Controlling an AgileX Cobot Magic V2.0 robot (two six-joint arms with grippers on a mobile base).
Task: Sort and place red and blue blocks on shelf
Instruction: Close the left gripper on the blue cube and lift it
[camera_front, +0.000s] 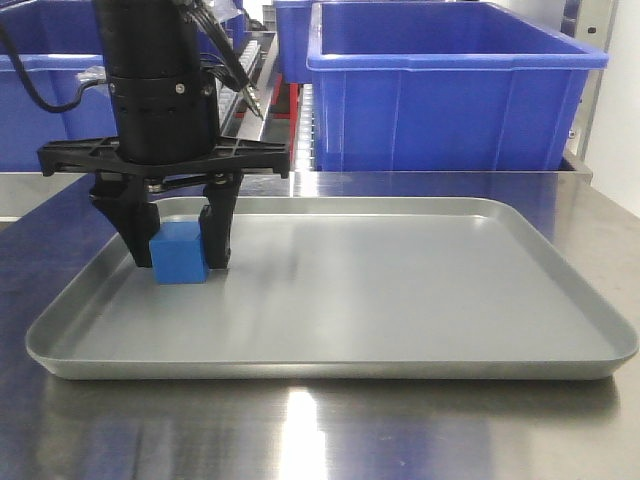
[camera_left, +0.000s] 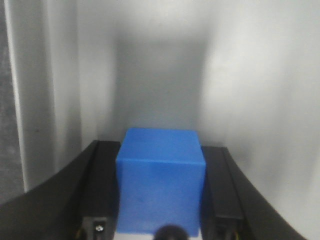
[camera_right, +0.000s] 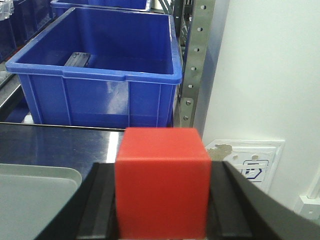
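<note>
Matte blue cube (camera_front: 180, 253), upright, held in left pincer (camera_front: 182, 262) at grey tray's (camera_front: 400, 340) left end, red cube (camera_right: 162, 182) clamped in right pincer (camera_right: 162, 205)

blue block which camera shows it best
The left wrist view: the blue block fills the middle of the frame, close up between the jaws. The front view shows it small, at the left of the grey tray. The right wrist view does not show it.

Low front view across the tray (camera_front: 400, 300); close wrist views between jaws, sharing it.
</note>
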